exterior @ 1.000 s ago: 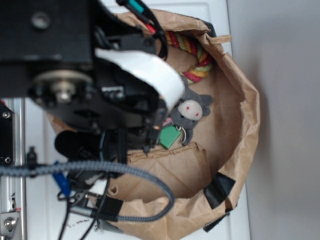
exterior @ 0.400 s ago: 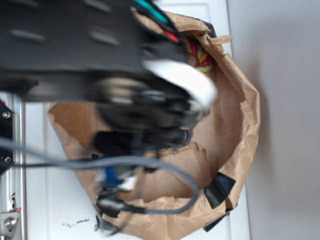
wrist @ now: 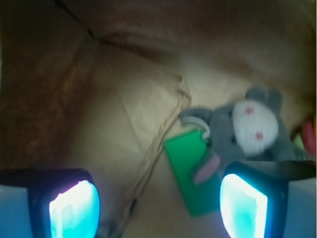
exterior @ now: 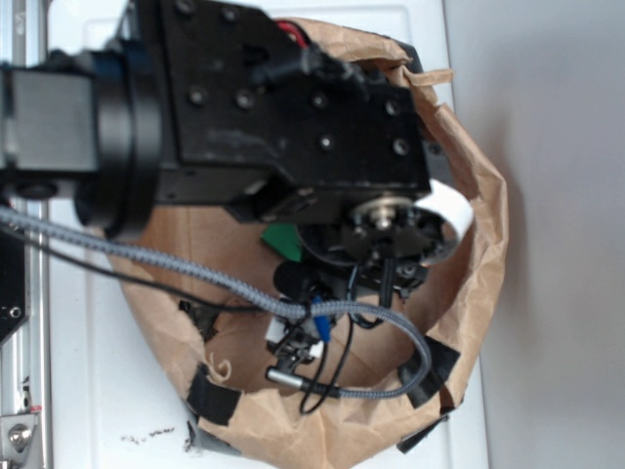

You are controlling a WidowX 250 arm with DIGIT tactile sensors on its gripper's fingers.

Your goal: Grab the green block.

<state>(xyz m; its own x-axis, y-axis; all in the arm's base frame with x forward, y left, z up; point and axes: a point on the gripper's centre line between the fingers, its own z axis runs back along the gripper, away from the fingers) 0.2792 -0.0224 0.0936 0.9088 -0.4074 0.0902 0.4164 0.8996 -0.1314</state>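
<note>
Green block [wrist: 190, 171] beside plush toy [wrist: 246, 128], arm swung over (toy now hidden), gripper [wrist: 158, 206] spread.

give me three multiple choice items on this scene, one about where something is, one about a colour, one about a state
1. In the wrist view, where does the green block lie?
A. Against the grey plush toy, on the paper bag floor
B. On top of the robot arm
C. Outside the bag on the white table

2. What colour is the plush toy's face?
A. Green
B. White with small red marks
C. Black

3. What state is the gripper in?
A. Shut on the block
B. Shut on the toy
C. Open, holding nothing

Answers:
1. A: the block sits on brown paper with one end under the toy's limb.
2. B: a pale face with red dots shows on the grey body.
3. C: the two lit fingers stand wide apart, with the block beyond them, ungripped.
</note>
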